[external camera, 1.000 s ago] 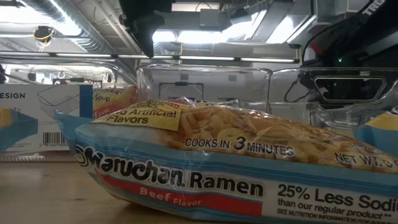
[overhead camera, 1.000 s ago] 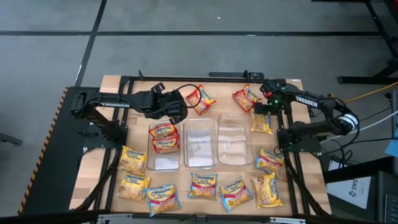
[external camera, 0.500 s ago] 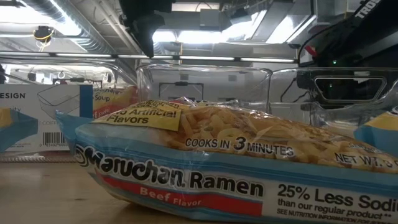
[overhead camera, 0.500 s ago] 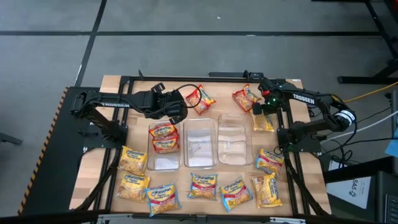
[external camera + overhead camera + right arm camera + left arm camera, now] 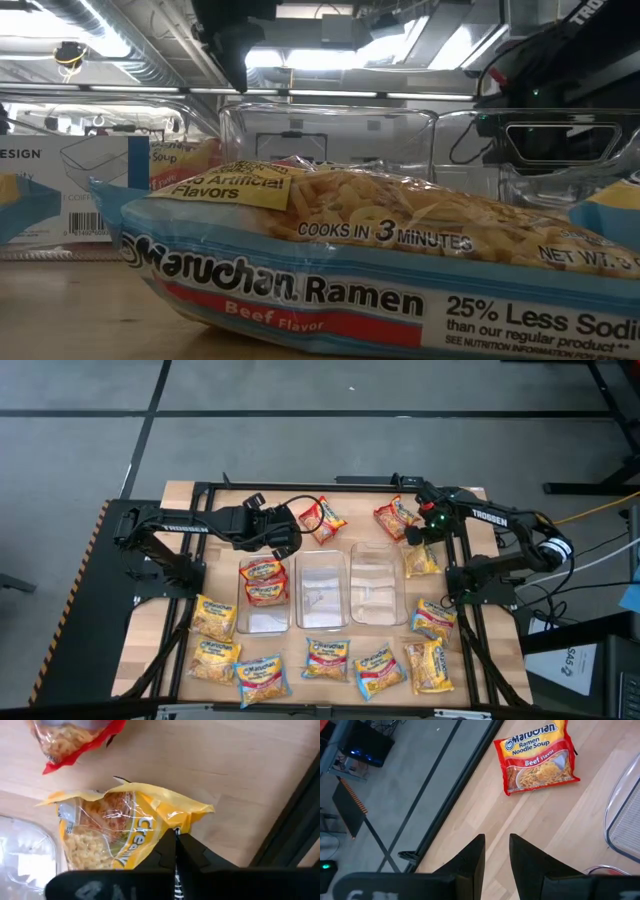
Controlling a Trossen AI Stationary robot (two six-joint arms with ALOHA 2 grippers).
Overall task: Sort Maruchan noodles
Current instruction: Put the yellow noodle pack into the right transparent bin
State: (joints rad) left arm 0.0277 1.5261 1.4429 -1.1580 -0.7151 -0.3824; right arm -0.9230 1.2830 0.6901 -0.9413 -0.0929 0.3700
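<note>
Maruchan noodles lay scattered across the frame's lower half — two red packets upper centre, one yellow packet pinched at its edge.

Ahead of my left gripper lies bare wood up to the beef packet — an open lane. A bin walls one side, the table's dark frame the other. My right gripper works hemmed in — frame rail close beside, red packet just beyond the yellow packet.
</note>
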